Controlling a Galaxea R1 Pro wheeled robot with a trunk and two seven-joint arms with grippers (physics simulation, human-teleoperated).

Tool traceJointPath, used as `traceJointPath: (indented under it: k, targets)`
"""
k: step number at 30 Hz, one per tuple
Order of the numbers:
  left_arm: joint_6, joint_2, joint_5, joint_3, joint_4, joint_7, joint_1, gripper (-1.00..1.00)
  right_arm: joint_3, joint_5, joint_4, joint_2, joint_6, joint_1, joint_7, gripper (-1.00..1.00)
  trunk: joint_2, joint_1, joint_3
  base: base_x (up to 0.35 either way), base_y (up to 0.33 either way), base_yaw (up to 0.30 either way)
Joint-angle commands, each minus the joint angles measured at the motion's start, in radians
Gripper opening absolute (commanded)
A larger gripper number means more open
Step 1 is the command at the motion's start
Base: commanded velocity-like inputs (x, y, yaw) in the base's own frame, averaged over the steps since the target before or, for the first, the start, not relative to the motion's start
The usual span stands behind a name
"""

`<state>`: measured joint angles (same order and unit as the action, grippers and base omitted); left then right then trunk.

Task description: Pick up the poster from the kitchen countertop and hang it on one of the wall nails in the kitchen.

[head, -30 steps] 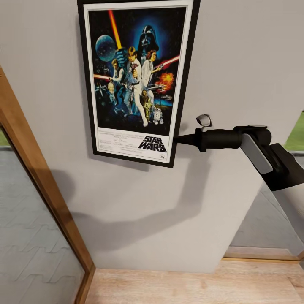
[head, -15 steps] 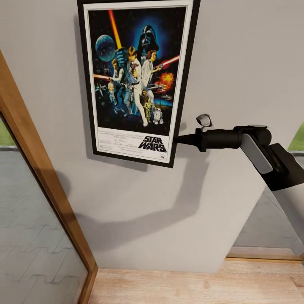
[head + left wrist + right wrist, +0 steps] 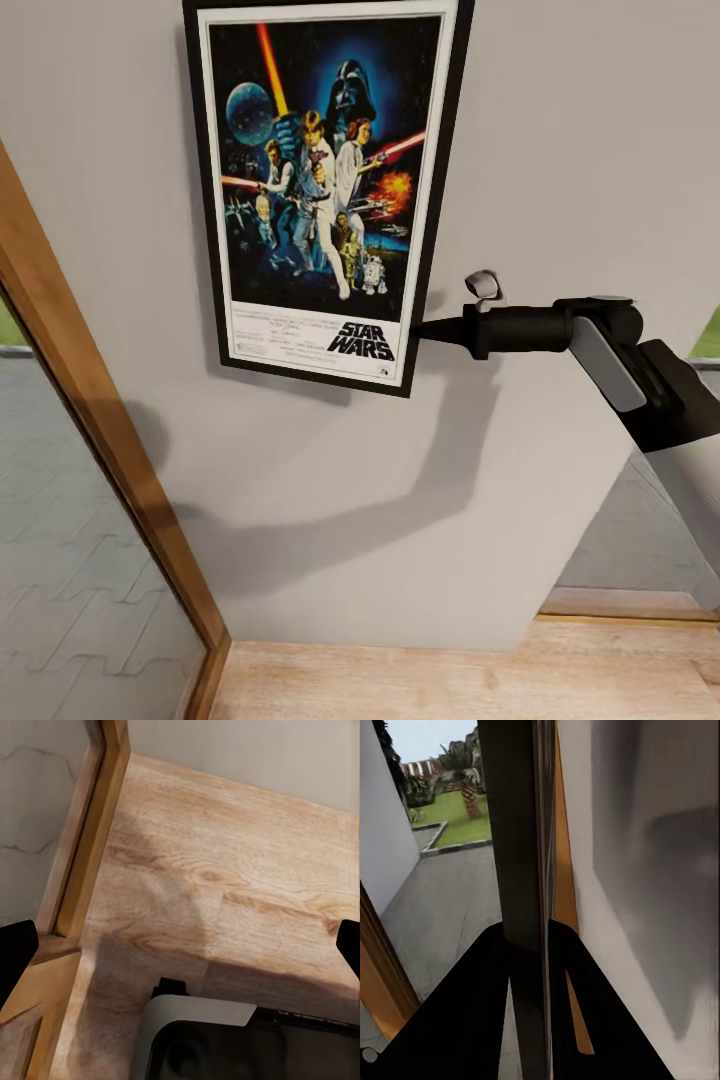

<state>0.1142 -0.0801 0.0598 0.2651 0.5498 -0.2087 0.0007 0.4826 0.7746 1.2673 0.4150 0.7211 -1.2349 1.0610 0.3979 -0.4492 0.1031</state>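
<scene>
- The poster (image 3: pixel 322 190) is held upright in front of the grey wall (image 3: pixel 560 150), long axis vertical.
- The right gripper (image 3: pixel 425 330) pinches its lower right frame edge, reaching in from the right.
- The left gripper (image 3: pixel 180 952) is spread wide over the wooden floor (image 3: pixel 225 870), far from the poster.

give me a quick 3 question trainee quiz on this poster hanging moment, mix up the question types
1. True or false: the poster is flat against the grey wall, well above the wooden floor.
2. Multiple choice: which edge of the poster does the right end effector grip? A) the top edge B) the left edge C) the right edge, near the bottom corner
3. Fill the blank: in the left wrist view, the left end effector's fingertips are spread apart over the ____ floor.

Key: 1 false; 2 C; 3 wooden
</scene>
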Motion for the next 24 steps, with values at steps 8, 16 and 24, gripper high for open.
traceJointPath:
  k: [8, 16, 24]
  targets:
    - [-0.001, 0.000, 0.006, 0.003, 0.001, -0.008, 0.000, 1.00, 0.002, 0.009, 0.000, 0.002, 0.008, -0.001, -0.001, -1.00, 0.002, -0.001, 0.002, 0.021, 0.000, 0.000]
    - [-0.001, 0.000, 0.006, 0.003, 0.001, -0.008, -0.001, 1.00, 0.002, 0.009, 0.000, 0.002, 0.008, -0.001, -0.001, -1.00, 0.002, -0.001, 0.002, 0.115, 0.000, 0.000]
    - [0.005, 0.000, 0.006, 0.003, 0.004, -0.008, 0.001, 1.00, -0.004, 0.015, 0.000, 0.008, 0.006, 0.004, -0.001, -1.00, 0.002, -0.001, 0.002, 0.025, 0.000, 0.000]
